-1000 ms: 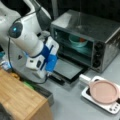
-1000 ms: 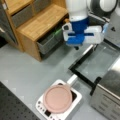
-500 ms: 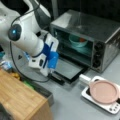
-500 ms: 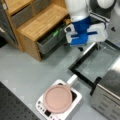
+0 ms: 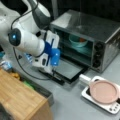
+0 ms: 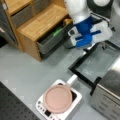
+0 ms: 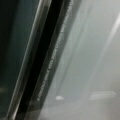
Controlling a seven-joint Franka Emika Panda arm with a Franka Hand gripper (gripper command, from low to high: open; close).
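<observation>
- Your hand sits low at the oven door's flat glass edge; its fingers are wide open.
- A round pink pan rests nearby.

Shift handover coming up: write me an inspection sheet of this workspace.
Surface: grey table, bare in the middle.
Things: toaster oven, its door folded down flat; teal bowl inside.
Clutter: pink pan on a white hob; wooden drawer unit, one drawer open.
Grippers: tool low at the open door's outer edge; fingers wide open.
Cables: black cable along the arm.
Surroundings: dark perforated board at a front view's bottom left.
</observation>
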